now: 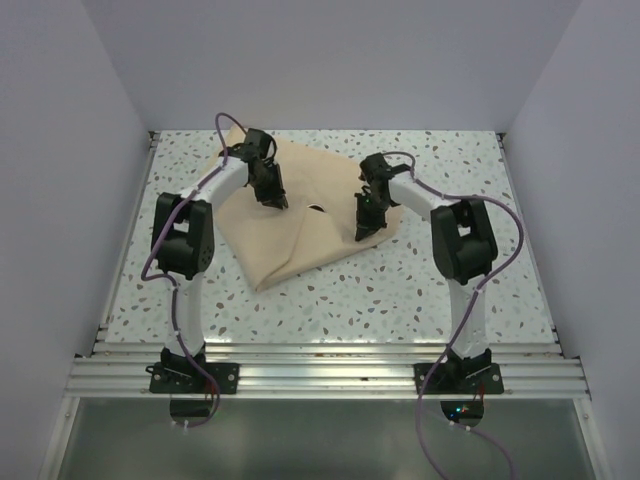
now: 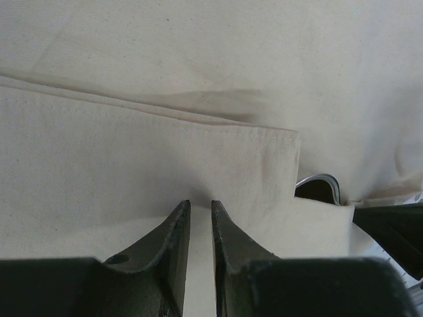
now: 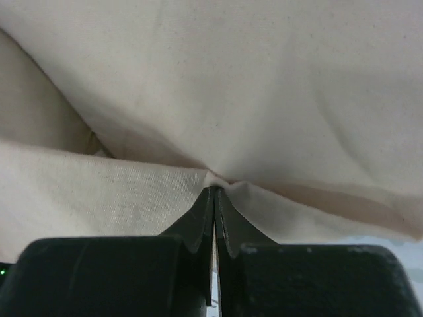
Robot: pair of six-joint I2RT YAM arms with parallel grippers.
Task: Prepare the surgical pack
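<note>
One steel tray (image 2: 327, 178) rim is caught only by left wrist, 3 o'clock. Toward 12 o'clock the tan wrap sheet (image 1: 290, 245) is spread; right gripper (image 3: 215, 191) is clamped on it, left gripper (image 2: 200, 206) narrowly parted, hold unclear.

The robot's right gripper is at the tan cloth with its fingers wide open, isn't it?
Not quite. The right gripper is at the tan cloth, but its fingers are not wide open. They are shut, pinching a little fold of the cloth between them. The right wrist view shows it.
</note>
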